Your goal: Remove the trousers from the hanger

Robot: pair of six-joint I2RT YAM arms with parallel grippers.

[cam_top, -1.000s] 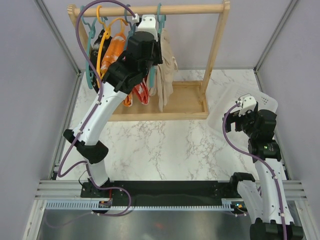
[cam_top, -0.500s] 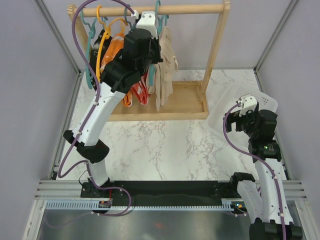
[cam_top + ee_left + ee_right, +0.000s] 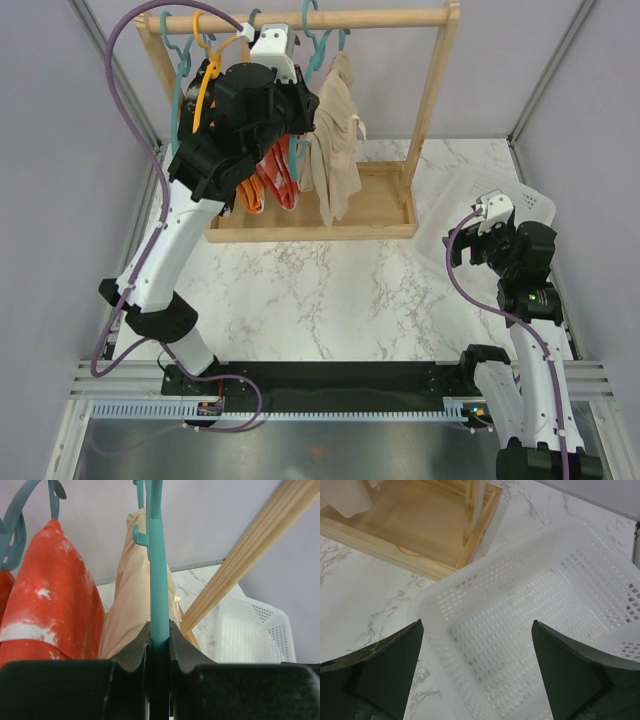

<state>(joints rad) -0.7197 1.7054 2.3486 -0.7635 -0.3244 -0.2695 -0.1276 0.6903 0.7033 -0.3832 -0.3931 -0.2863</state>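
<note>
My left gripper (image 3: 303, 112) is up at the wooden rack (image 3: 300, 20) and is shut on the stem of a teal hanger (image 3: 159, 570). The plain beige trousers (image 3: 338, 150) hang from that hanger and show behind the stem in the left wrist view (image 3: 131, 605). The red pair with white flecks (image 3: 55, 595) hangs just to the left, also seen from above (image 3: 280, 178). The orange patterned pair (image 3: 248, 195) is further left. The black pair is hidden behind my left arm. My right gripper (image 3: 477, 630) is open and empty above a white basket (image 3: 520, 610).
The rack's wooden base tray (image 3: 375, 205) and right upright post (image 3: 432, 90) stand beside the beige trousers. The white perforated basket (image 3: 445, 235) sits at the right of the marble table. Grey walls close in both sides.
My left gripper has moved up and left along the rail with the teal hanger. The beige trousers have swung out to the right. The right arm has not moved.
</note>
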